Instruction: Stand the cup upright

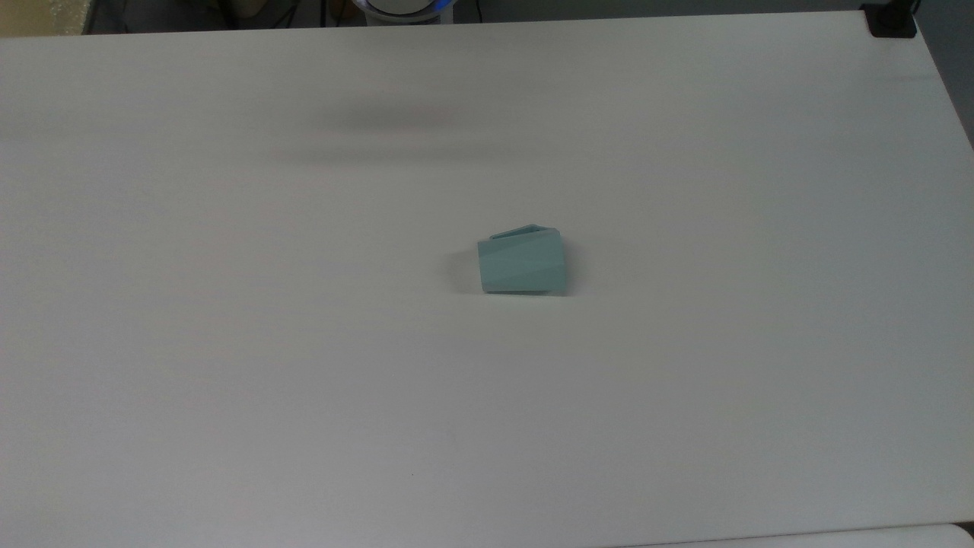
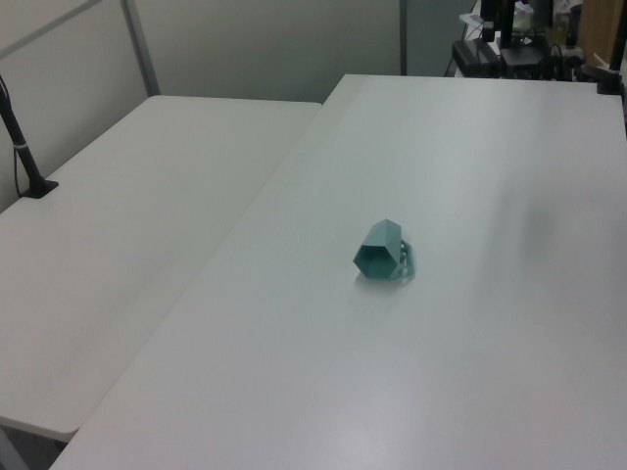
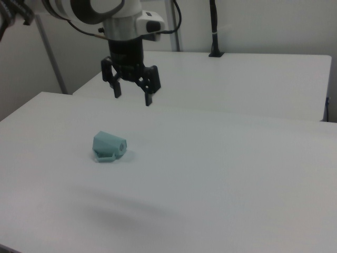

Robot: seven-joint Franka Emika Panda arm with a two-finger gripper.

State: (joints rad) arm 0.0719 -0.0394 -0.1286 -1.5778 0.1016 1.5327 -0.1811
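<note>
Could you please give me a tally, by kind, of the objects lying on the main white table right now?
Teal-green cup, lying on its side: 1
Total on the white table: 1
The claw hangs open above the table, apart from the cup.

The cup [image 1: 523,264] looks like matt, smooth-faceted plastic. The table [image 1: 228,342] is a smooth white laminate with a faint sheen. The hand [image 3: 132,97] is matt black.

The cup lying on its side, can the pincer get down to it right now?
Probably yes. The cup lies alone on the white table, and the pincer hangs open in the air behind it in the right view, with nothing between them.
</note>
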